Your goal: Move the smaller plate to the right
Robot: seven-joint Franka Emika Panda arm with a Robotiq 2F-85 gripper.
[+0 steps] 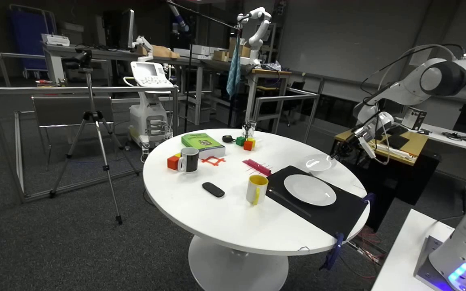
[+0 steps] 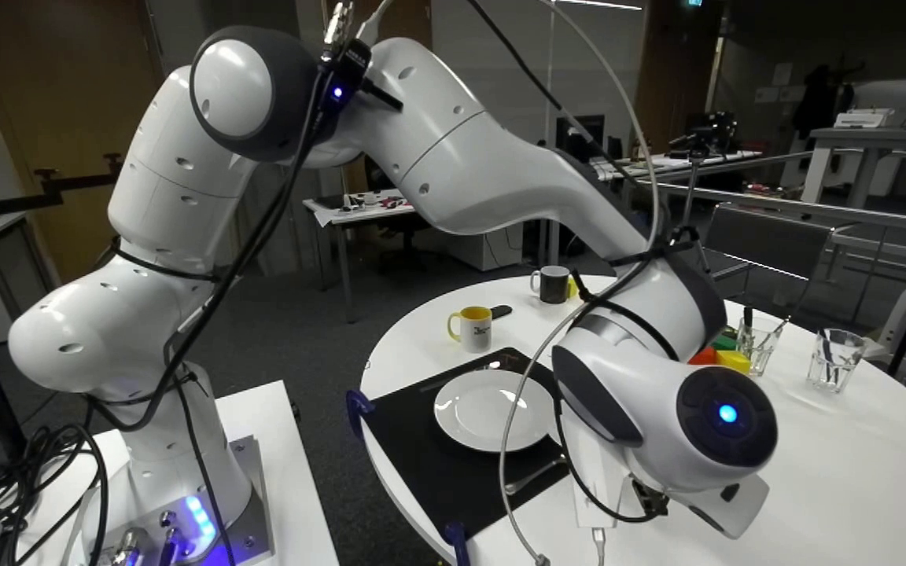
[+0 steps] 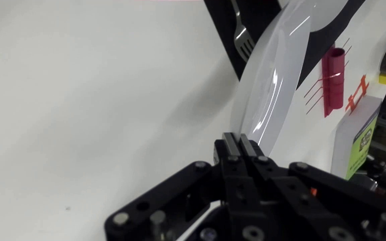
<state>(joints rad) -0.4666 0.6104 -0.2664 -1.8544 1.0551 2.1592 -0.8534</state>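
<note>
The smaller plate (image 1: 317, 163) is plain white and round, beyond the black mat in an exterior view. In the wrist view the smaller plate (image 3: 271, 77) appears steeply tilted relative to my gripper, with a soft shadow on the table beside it. My gripper (image 3: 238, 138) is shut on the plate's rim; the rim runs between the two fingertips. The gripper (image 1: 334, 156) shows at the plate's edge in an exterior view. The larger white plate (image 1: 310, 190) lies flat on the mat; it also shows in an exterior view (image 2: 492, 410), where the arm hides the smaller plate.
The black mat (image 1: 338, 216) is clamped to the round white table (image 1: 225, 220). A fork (image 3: 243, 40) lies on the mat near the smaller plate. A yellow-rimmed mug (image 1: 256, 190), pink rack (image 1: 257, 167), dark mug (image 1: 189, 159), green book (image 1: 203, 141) and glasses (image 2: 834, 362) stand around.
</note>
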